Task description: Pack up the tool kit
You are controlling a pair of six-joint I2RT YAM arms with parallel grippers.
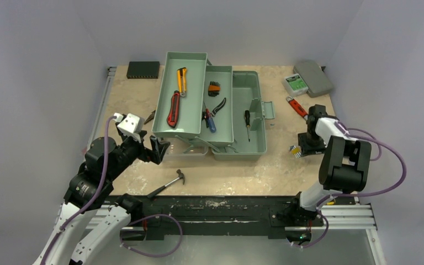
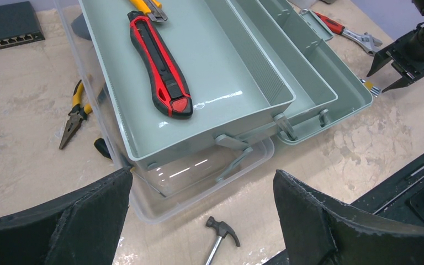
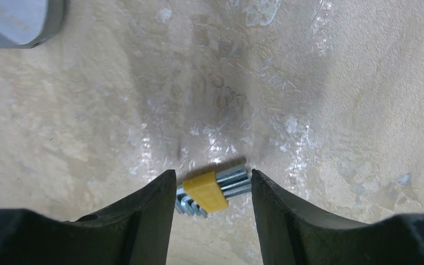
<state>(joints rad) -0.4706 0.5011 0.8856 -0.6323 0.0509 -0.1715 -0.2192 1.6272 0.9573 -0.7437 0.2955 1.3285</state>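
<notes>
Right wrist: hex-key set [image 3: 207, 191] lies between jaws of right pincer [image 3: 212, 178].

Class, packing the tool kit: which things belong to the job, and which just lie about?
Belongs: sage-green plastic toolbox; red-and-black utility knife; black-headed hammer; yellow-clipped hex keys; red-handled wrench.
Lying about: flat black rectangular box; flat grey plastic case.

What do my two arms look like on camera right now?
The left arm and right arm have black joints and white links; a purple cable loops along each. Their jaws are black, wedge-shaped and rough-edged.
</notes>
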